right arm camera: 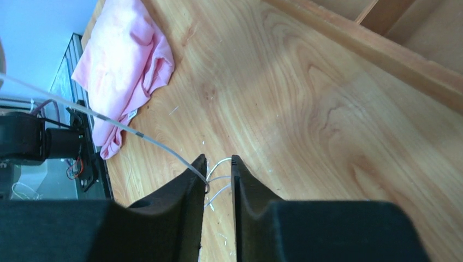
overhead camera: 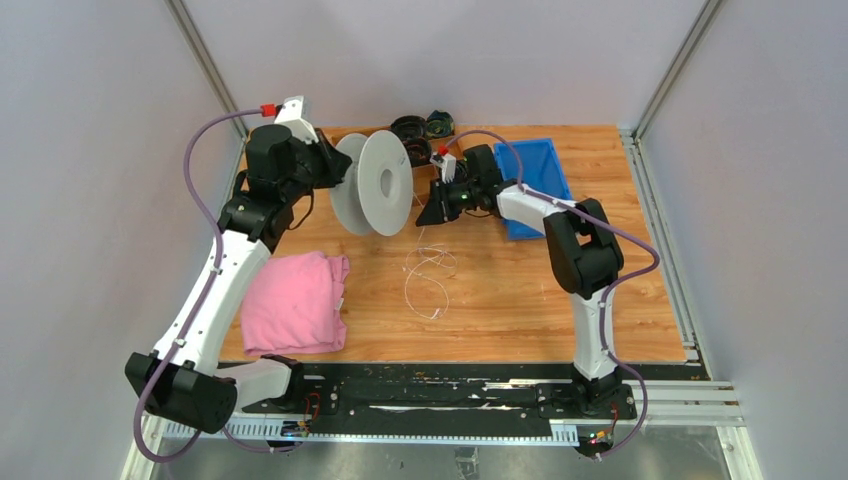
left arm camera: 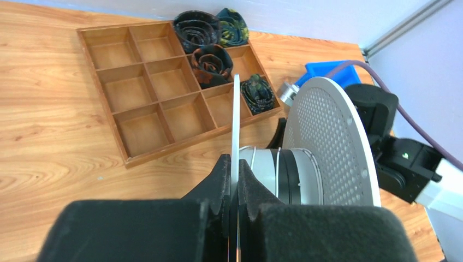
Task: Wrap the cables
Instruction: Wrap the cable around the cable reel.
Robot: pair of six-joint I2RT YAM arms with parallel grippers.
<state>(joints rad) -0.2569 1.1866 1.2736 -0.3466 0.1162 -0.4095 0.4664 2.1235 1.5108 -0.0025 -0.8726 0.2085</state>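
A white spool (overhead camera: 372, 183) is held up in the air above the table. My left gripper (left arm camera: 235, 164) is shut on the thin rim of its near flange (left arm camera: 236, 109). A few turns of the thin white-grey cable (left arm camera: 278, 164) lie round the hub beside the perforated far flange (left arm camera: 327, 142). My right gripper (right arm camera: 218, 159) hangs to the right of the spool (overhead camera: 432, 210), its jaws open a little. The cable (right arm camera: 158, 144) runs taut from the upper left, bends round the inner edge of the left finger and drops through the gap. Loose cable loops (overhead camera: 428, 270) lie on the table below.
A pink cloth (overhead camera: 295, 303) lies front left. Behind the right arm sits a blue bin (overhead camera: 535, 180). Behind the spool, a wooden compartment tray (left arm camera: 158, 93) holds dark coiled bundles (left arm camera: 212, 61) at the back. Grey walls close in the table on three sides.
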